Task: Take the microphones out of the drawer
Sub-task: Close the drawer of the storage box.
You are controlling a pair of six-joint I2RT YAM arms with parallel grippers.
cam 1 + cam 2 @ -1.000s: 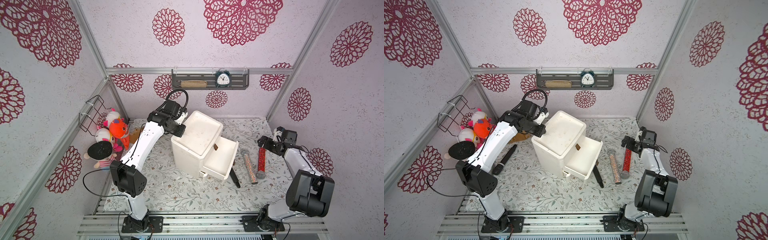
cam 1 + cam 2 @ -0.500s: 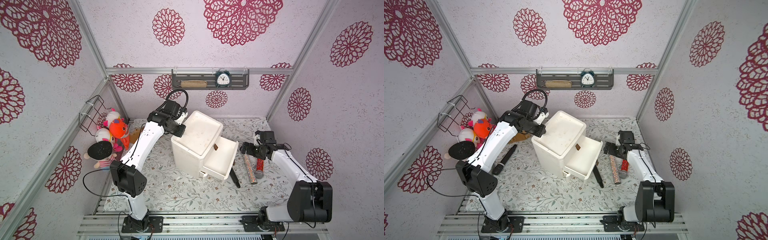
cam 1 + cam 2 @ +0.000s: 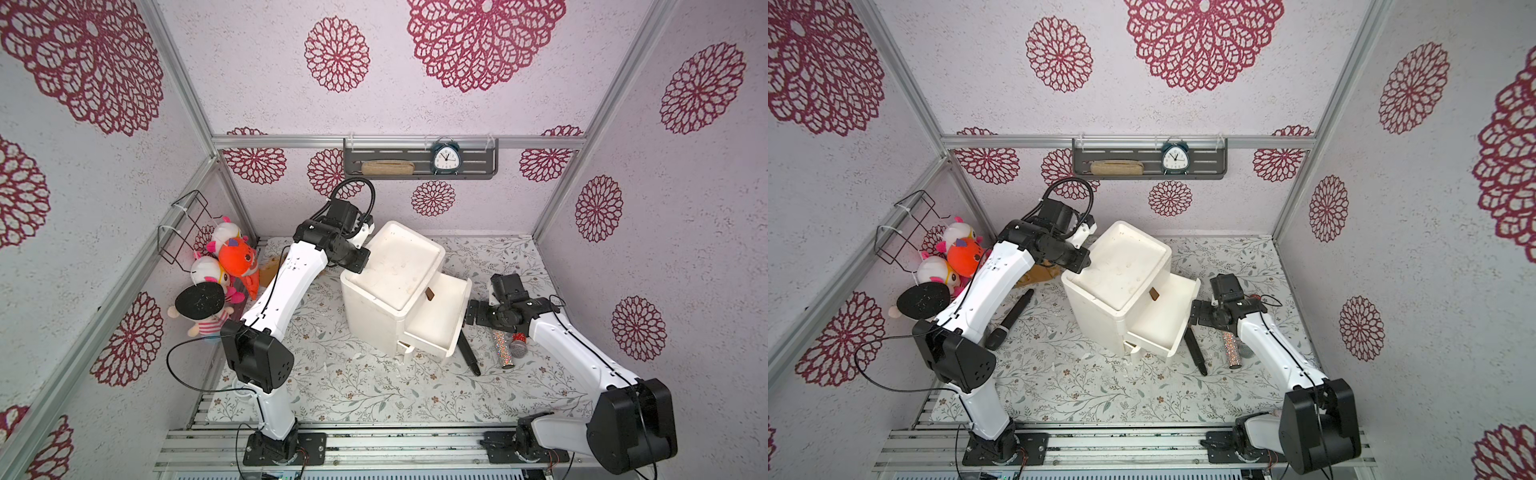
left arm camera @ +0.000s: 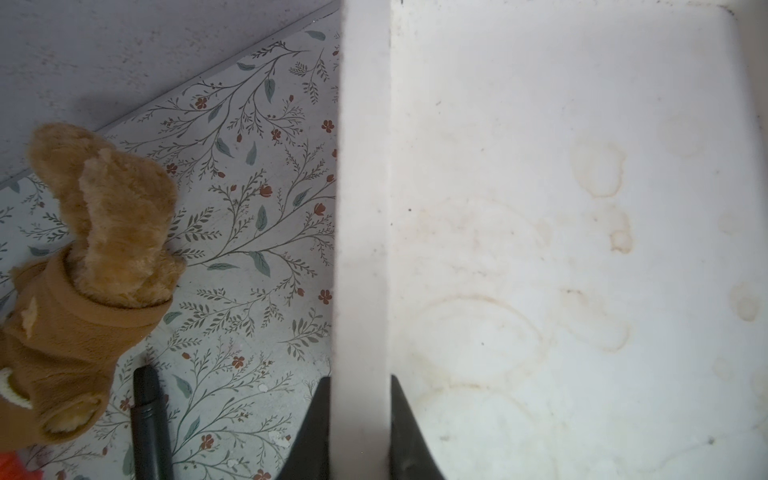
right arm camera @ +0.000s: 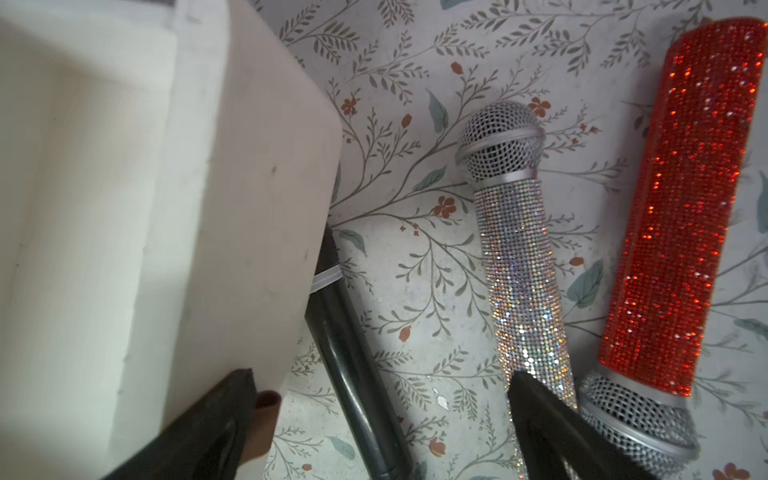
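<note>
Three microphones lie on the tabletop point(image 3: 353, 386) near its right edge: a black microphone point(image 3: 468, 353) just beside the pulled-out drawer point(image 3: 428, 347), then a silver microphone point(image 5: 515, 249) and a red microphone point(image 5: 681, 208) side by side. The tabletop wears a leaf-and-flower print; the walls point(image 3: 395, 104) carry big crimson rosettes. A shelf point(image 3: 473, 166) on the back wall holds a clock point(image 3: 445, 157). Plush toys point(image 3: 232, 257) crowd the left edge under a wire basket point(image 3: 183, 228). The left pincer point(image 4: 359, 378) is clamped on the cabinet point(image 3: 395, 266) at its rim. The right pincer point(image 5: 382, 376) is spread wide, holding nothing, over the black microphone.
</note>
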